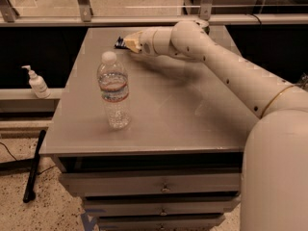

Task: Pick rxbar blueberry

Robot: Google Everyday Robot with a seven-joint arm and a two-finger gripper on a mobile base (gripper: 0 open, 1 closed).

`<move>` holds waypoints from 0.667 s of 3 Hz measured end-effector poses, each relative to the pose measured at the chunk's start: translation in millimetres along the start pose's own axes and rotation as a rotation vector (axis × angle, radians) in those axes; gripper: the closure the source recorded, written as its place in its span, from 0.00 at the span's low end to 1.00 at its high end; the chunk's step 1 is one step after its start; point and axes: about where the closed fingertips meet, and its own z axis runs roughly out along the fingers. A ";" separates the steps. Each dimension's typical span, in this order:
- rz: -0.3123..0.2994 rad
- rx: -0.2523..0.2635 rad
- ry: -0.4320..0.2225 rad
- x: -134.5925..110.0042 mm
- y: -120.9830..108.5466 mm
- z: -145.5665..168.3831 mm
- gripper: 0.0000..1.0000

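Where the arm reaches across the gray table, the gripper meets the rxbar blueberry lying right at its tip; whether it is clamped or spread, I cannot tell. A water bottle stands well apart.

I'm seeing a grey table standing over metal drawers, speckled floor showing below, a pump bottle sitting on a left ledge, what may be a glazed railing running behind
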 end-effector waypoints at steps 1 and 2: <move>-0.007 -0.011 0.016 -4.4 6.0 -5.8 0.82; 0.001 -0.002 0.050 8.2 2.0 -3.6 0.59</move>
